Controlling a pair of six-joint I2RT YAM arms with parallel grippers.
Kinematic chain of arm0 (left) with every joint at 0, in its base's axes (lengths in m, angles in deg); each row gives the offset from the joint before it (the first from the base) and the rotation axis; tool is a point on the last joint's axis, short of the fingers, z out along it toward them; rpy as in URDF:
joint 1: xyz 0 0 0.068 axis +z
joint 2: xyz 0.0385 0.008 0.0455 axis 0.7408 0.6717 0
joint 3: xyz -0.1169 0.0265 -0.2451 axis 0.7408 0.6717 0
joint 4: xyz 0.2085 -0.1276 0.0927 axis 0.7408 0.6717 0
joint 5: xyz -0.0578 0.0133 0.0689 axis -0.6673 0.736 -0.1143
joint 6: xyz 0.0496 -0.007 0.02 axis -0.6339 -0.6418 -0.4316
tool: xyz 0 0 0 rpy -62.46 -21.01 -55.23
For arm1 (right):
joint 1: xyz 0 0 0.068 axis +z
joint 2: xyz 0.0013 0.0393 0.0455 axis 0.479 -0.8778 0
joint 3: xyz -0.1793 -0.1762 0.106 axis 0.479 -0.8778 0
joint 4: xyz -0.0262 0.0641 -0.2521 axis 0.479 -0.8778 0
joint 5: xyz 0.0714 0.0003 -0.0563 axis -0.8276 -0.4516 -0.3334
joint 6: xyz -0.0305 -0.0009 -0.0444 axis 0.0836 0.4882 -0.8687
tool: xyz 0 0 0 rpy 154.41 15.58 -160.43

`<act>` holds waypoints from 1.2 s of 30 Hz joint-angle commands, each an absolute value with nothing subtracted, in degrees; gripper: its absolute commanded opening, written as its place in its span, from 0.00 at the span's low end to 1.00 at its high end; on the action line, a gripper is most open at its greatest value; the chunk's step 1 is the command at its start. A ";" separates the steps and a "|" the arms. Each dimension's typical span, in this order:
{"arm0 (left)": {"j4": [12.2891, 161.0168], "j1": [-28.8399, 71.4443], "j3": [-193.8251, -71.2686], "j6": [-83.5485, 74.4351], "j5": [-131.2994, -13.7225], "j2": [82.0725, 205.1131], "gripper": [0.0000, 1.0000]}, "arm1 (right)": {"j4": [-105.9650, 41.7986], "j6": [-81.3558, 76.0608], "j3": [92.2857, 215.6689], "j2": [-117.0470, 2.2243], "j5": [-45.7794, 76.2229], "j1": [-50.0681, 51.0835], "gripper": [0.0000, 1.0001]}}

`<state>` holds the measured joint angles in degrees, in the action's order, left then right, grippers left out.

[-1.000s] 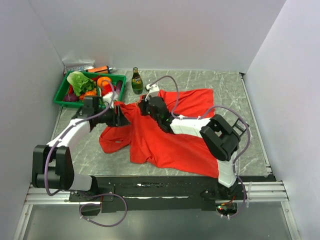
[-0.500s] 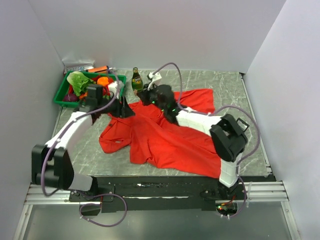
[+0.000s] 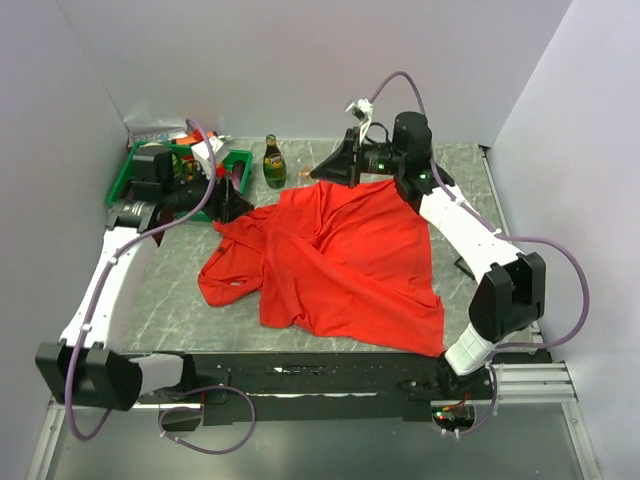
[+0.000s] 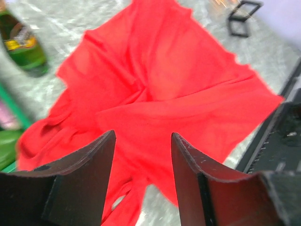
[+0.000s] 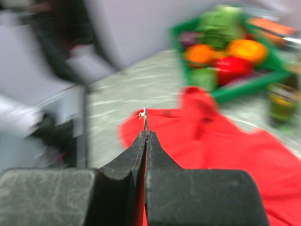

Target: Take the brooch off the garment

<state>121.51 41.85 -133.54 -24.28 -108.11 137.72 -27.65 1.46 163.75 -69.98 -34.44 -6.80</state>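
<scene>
The red garment (image 3: 340, 255) lies spread on the table and fills the left wrist view (image 4: 155, 80). My right gripper (image 3: 325, 175) is raised over the garment's far edge. It is shut on the tiny gold brooch (image 5: 144, 115), which sticks out past its fingertips (image 5: 146, 134), clear of the cloth. A faint yellowish speck just off the jaw tips in the top view (image 3: 304, 174) may be the brooch. My left gripper (image 3: 232, 205) is open and empty, held above the garment's left sleeve (image 4: 141, 141).
A green basket (image 3: 122, 188) of vegetables stands at the back left, its rim also in the right wrist view (image 5: 244, 87). A green bottle (image 3: 273, 162) stands next to it. A small black frame (image 3: 465, 268) lies right of the garment. White walls enclose the table.
Both arms have risen and drawn apart, the right one back toward the far wall with the brooch. The garment lies much as before.
</scene>
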 commanded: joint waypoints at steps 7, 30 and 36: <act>110.65 39.81 -140.79 -13.94 -114.18 147.64 0.54 | -23.66 3.38 158.50 -63.26 -48.33 -4.80 0.00; 139.01 26.00 -155.99 -46.42 -114.26 151.94 0.66 | -39.47 -11.54 160.61 -61.85 -42.00 -1.73 0.00; 139.03 25.13 -153.20 -47.51 -115.49 150.37 0.66 | -44.94 -15.18 161.75 -62.02 -43.32 -2.08 0.00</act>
<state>135.50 26.11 -154.64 -42.18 -112.83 151.69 -41.73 -11.11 158.94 -63.35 -42.61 -1.96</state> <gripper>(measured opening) 0.657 0.008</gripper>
